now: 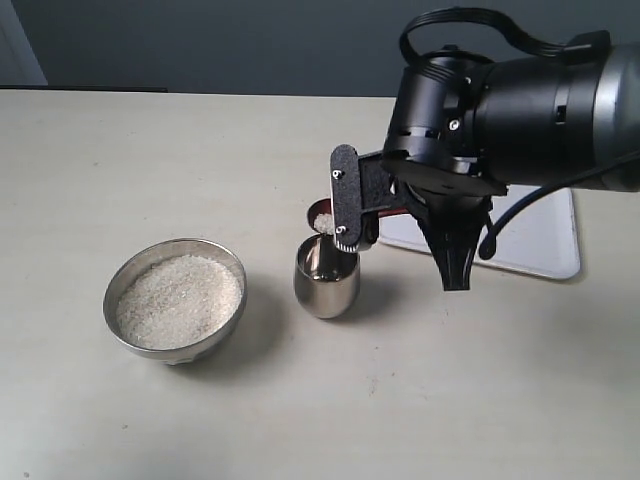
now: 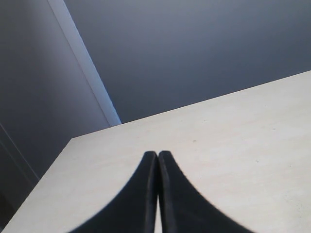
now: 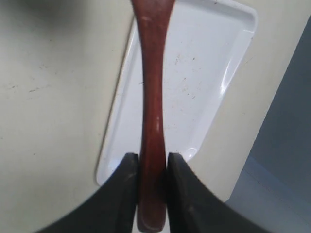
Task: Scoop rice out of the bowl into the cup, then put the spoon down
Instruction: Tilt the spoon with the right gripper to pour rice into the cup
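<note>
My right claw point(image 3: 152, 161) is clamped narrow on the wooden spoon point(image 3: 151, 87). The spoon's oval end carries a little rice point(image 1: 325, 224) just above the steel cup point(image 1: 326, 283). The steel bowl point(image 1: 180, 244), full of grains, stands near the cup's left, and a white tray point(image 1: 545, 240) lies behind the cup's right. My left claw point(image 2: 158, 155) is pressed together, empty.

On the tabletop point(image 1: 450, 400), the bowl point(image 1: 112, 290) sits at the cup's point(image 1: 326, 285) 9 o'clock, near but apart, with the rice point(image 1: 178, 300) in it. The tray point(image 1: 545, 245) lies at the cup's 2 o'clock. The spoon point(image 1: 320, 214), its handle pinched in the right tool point(image 3: 153, 160), hangs above the cup's 12 o'clock rim.
</note>
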